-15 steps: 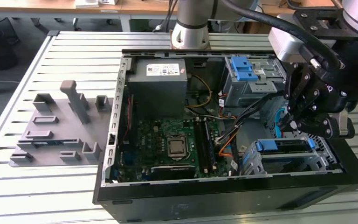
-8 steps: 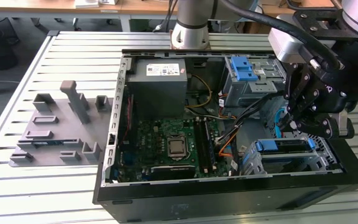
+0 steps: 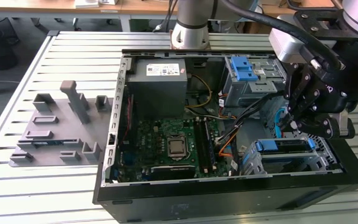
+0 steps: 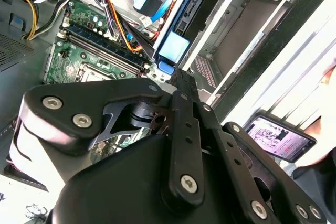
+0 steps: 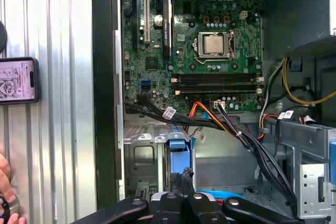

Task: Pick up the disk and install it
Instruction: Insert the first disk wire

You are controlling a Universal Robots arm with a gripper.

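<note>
Disk (image 3: 283, 146): seated in the drive bay (image 3: 328, 161) at four o'clock of the case (image 3: 229, 200), exterior view. Gripper (image 3: 303, 127): closed, empty, just above at twelve o'clock. Handling, judged: rigid, fairly heavy, shock-sensitive. Hold by the blue carrier frame, not the labelled face.

case (image 3: 229, 198): matt black metal | table (image 3: 42, 186): ribbed bare metal | drive carrier (image 3: 281, 145): glossy blue plastic

computer case (image 3: 229, 196): 1
circuit board (image 5: 194, 40): 1
processor (image 5: 213, 44): 1
grey power box (image 3: 160, 88): 1
phone (image 5: 18, 80): 1
grey holder tray (image 3: 54, 128): 1
</note>
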